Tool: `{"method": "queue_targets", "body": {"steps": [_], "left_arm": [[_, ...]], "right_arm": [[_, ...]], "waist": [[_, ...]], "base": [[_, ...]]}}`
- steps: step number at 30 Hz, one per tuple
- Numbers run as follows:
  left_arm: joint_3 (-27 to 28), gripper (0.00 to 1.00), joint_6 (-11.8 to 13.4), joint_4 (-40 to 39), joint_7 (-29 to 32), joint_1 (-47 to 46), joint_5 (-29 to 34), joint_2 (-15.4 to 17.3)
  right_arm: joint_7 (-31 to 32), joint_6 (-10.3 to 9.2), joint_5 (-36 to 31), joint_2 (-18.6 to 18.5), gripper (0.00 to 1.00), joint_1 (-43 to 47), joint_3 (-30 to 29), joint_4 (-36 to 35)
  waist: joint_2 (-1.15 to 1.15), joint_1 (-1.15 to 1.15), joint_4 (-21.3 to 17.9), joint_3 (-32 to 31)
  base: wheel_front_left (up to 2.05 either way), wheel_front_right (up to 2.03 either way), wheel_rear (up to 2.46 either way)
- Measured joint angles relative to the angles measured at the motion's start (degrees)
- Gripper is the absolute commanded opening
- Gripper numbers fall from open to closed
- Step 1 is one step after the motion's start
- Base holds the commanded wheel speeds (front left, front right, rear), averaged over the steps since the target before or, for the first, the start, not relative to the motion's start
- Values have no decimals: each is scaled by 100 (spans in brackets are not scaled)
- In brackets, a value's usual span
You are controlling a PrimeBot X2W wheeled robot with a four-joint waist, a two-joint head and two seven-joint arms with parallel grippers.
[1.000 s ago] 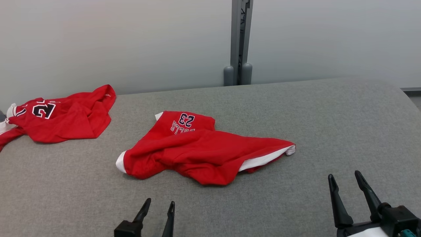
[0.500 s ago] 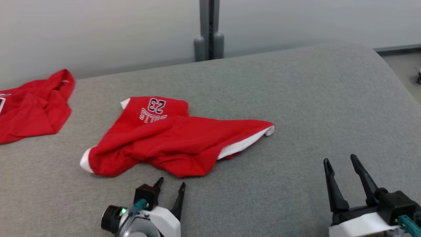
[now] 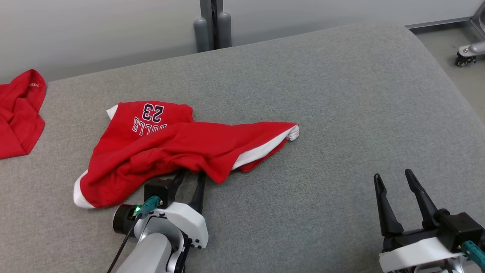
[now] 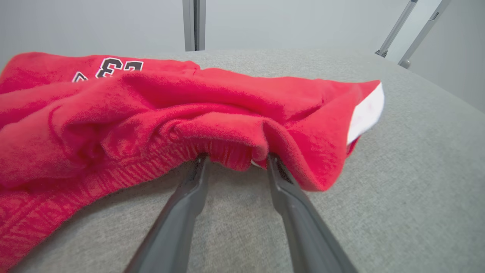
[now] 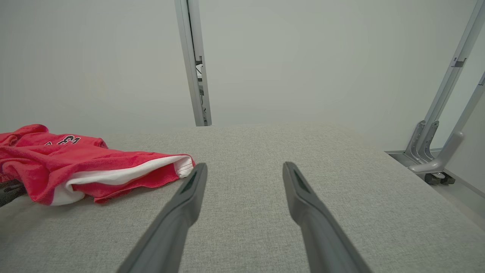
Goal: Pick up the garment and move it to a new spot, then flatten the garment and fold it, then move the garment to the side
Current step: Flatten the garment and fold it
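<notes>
This looks like a bare test lab: blank pale walls (image 3: 94, 30), a grey metal post (image 3: 207, 15) between them, a wheeled metal frame (image 3: 470, 49) on the floor (image 3: 471, 81), a cloth-covered desk (image 3: 341, 87).

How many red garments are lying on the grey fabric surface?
2. A crumpled red jersey garment with white trim, numbered 23, lies in the middle; a second red garment lies at the head view's left edge, partly cut off; more may lie beyond.
</notes>
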Motion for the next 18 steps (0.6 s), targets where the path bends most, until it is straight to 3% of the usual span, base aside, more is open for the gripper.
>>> {"method": "queue_targets", "body": {"steps": [13,18], "left_arm": [[286,0,-144,-1373,-2,419,823,3],[345,0,-298,-2373,-2,682,1227,14]], "right_arm": [[0,0,14,1,100,24,-89,21],[0,0,25,1,100,115,-82,62]], "waist": [[0,0,310,-206],[0,0,548,-469]], "base": [[0,0,0],[0,0,0]]}}
